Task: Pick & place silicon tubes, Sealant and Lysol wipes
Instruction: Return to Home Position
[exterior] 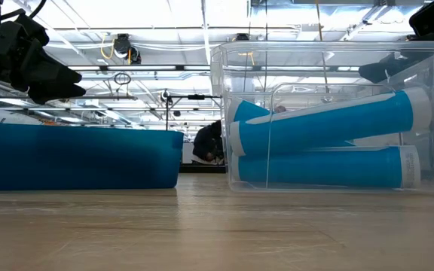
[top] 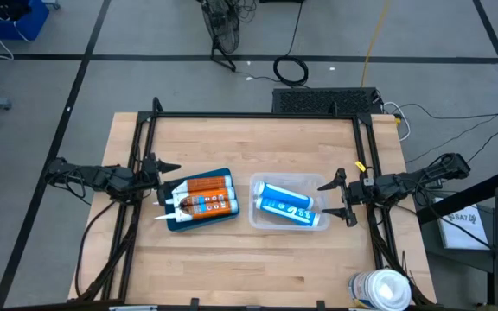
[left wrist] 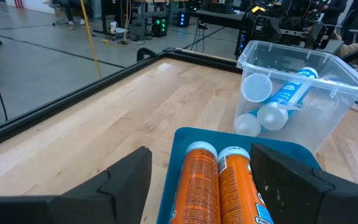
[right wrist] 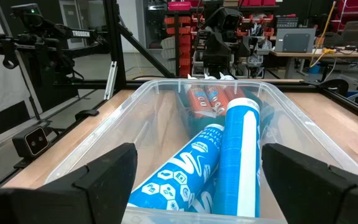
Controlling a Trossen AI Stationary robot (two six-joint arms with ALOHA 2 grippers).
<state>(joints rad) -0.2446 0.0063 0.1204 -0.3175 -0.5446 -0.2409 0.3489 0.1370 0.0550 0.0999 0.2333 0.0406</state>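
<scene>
From above: a wooden table (top: 258, 259) carrying a blue bin (top: 201, 224) left of centre and a clear bin (top: 285, 177) just beside it on the right. In the blue bin, three orange sealant tubes (top: 204, 184) side by side, white nozzles toward the left arm. In the clear bin, three blue silicone tubes (top: 285, 192). At the blue bin's outer end, the left gripper (top: 164, 183), fingers spread and holding nothing. At the clear bin's outer end, the right gripper (top: 336, 197), likewise spread and empty. At the table's front right corner, the Lysol wipes (top: 380, 289) (white lid uppermost), well apart from both bins and both grippers.

At table level: blue bin wall on the left, clear bin on the right, the blue tubes inside lying one slanted over another. Dark gripper parts high in both upper corners, touching neither bin.

Past the left wrist: fingers wide apart over the blue bin, orange tube ends between them but ungripped, clear bin beyond.

Past the right wrist: fingers wide apart at the clear bin's near rim, blue tubes lengthwise inside, orange tubes visible beyond the far wall.
</scene>
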